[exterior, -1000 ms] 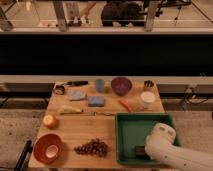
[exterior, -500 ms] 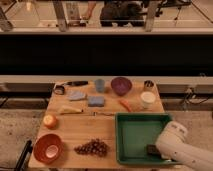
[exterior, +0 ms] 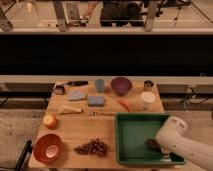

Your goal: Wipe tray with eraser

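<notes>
Since a second ago, the white arm (exterior: 182, 142) and the eraser (exterior: 151, 145) have shifted rightward along the tray's near side; over the last half second they have barely moved. The tool (exterior: 159, 142) sits low inside the tray (exterior: 131, 135), at the arm's tip and right against the eraser, and it cannot be told whether it is clenched or released. The eraser is a small dark rectangular block at the arm's tip, toward the near right corner. The tray is green plastic, rectangular, with a raised rim, and rests on the right front of the wooden bench (exterior: 107, 126). Left of it lie a bunch of dark grapes (exterior: 92, 147) and a round orange bowl (exterior: 48, 148). Further back sit a blue sponge (exterior: 96, 101) and a purple bowl (exterior: 121, 85).
</notes>
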Controlling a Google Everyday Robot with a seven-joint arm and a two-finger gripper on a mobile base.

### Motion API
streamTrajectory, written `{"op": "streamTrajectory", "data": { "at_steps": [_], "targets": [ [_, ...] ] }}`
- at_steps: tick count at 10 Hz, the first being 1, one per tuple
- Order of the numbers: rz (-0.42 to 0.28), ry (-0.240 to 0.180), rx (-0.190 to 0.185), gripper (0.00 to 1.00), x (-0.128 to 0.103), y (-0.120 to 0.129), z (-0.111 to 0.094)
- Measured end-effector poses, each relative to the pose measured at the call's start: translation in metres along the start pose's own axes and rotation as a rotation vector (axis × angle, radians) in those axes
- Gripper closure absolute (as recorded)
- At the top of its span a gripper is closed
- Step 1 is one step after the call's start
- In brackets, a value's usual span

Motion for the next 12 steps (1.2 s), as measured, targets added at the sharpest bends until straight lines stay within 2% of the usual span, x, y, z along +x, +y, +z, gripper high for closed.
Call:
{"op": "streamTrajectory", "data": {
  "at_steps": [3,5,8,10,12],
  "targets": [
    [-0.003,0.021,0.013,1.0,-0.003,-0.036,0.013],
    [0.0,0.048,0.009,1.0,0.011,-0.05,0.025],
    [0.004,0.064,0.021,1.0,0.012,-0.081,0.034],
    [0.006,0.056,0.03,1.0,0.007,-0.085,0.029],
    [0.003,0.026,0.038,1.0,-0.011,-0.084,0.02]
  ]
}}
